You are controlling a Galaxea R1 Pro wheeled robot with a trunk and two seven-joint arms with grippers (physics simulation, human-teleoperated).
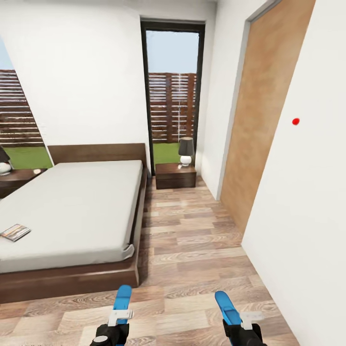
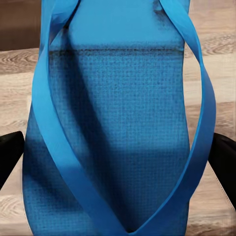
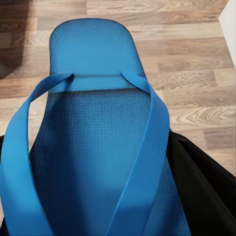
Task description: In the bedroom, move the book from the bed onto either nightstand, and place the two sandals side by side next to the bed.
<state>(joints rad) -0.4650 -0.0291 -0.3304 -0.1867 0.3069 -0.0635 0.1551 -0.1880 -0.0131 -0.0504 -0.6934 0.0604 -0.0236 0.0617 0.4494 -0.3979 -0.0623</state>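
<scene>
Presently: left hand [image 1: 117,323] clamped on one blue sandal [image 1: 122,299]; right hand [image 1: 240,323] clamped on other sandal [image 1: 226,306], both above floor [image 1: 192,250]. Book [image 1: 15,232] on bed [image 1: 72,206]; nightstand [image 1: 175,175] beyond.

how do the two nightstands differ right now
The nightstand by the window shows whole, drawer front facing the camera, while the nightstand on the bed's far side is cut off by the picture's edge and partly hidden behind the mattress. The lamp on the first shows complete, dark shade over white base; the other lamp shows only in part. Both nightstands are low, dark brown wood and flank the bed.
</scene>
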